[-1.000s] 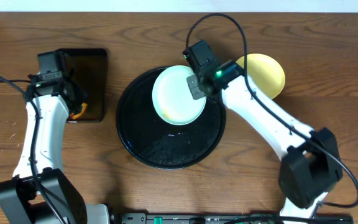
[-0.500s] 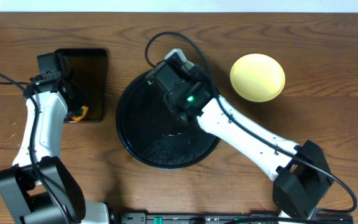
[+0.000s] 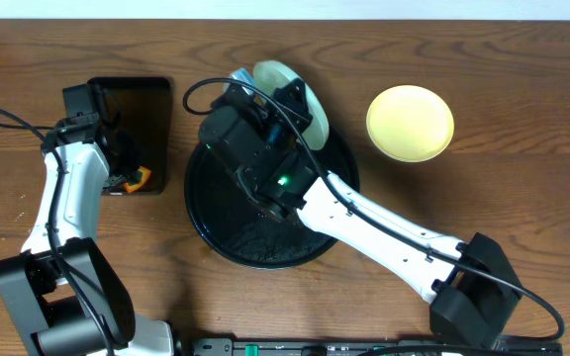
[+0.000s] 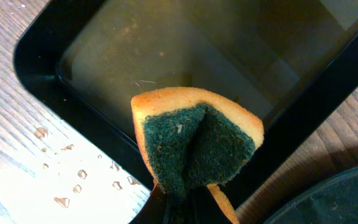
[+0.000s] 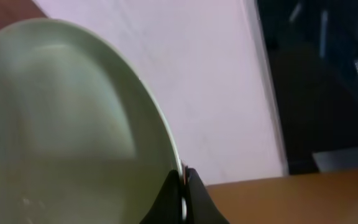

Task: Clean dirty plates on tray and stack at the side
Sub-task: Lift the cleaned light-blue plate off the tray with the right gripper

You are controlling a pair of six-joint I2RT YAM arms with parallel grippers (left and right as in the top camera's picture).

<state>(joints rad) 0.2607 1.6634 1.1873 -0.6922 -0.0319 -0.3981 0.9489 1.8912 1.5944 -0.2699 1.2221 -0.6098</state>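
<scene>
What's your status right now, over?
Left gripper shut on sponge at rectangular tray. Right gripper shut on mint plate, tilted on edge above round tray. Yellow plate aside, not in the way.

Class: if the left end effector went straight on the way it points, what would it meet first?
Likely the brownish liquid in the rectangular black tray, reached first by the sponge the left end effector grips; depth is hard to judge.

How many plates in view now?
2. Mint plate tilted in the right gripper over the tray; yellow plate on the table beside it. The arm may hide another.
</scene>
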